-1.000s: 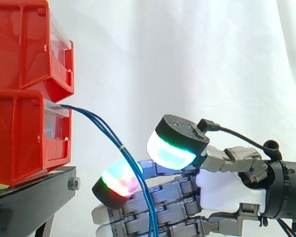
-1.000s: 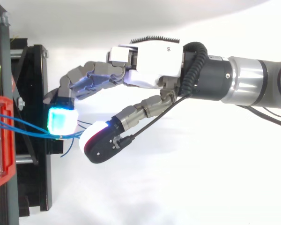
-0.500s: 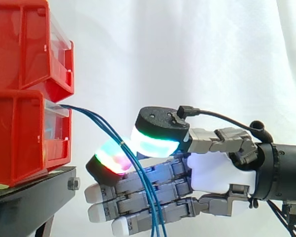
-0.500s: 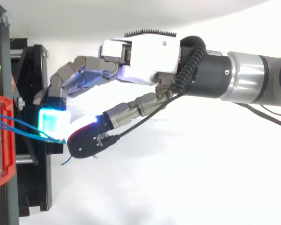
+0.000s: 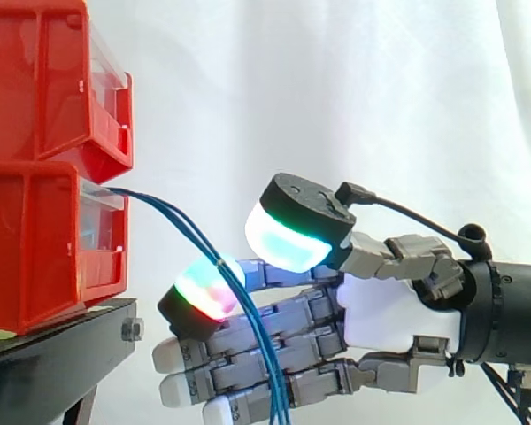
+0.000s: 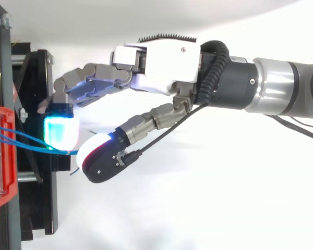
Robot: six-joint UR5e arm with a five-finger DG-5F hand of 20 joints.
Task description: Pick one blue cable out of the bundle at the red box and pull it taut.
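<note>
Blue cables [image 5: 197, 237], several strands running together, leave the lower red box [image 5: 35, 248] ahead of the fingertips and arc down toward the hand [image 5: 385, 319]. I note a small pale band [image 5: 219, 262] around the strands just where they reach the hand.

From the side I see the bundle cross the edge of the upper fingertip pad [image 5: 205, 297], which glows red and green. It passes below the thumb pad [image 5: 292, 239] and drops across the front of the lower fingers, which lie nearly straight and stacked close. From above, the strands [image 6: 36, 145] run under the cyan-lit fingertip pad [image 6: 60, 133] and into the gap on its thumb side.

Hand state: partly spread. The thumb pad [image 6: 91, 153] and the fingertip pad face each other across a narrow gap and are not pressed together. The cables lie in that gap against the fingertip pad; I see no pinch on them. The strands hang in a slack curve.

The black stand [image 5: 62, 345] carrying the lower box and the upper red box [image 5: 44, 80] sits ahead of the fingertips. A white curtain [image 5: 336, 88] hangs behind the hand.
</note>
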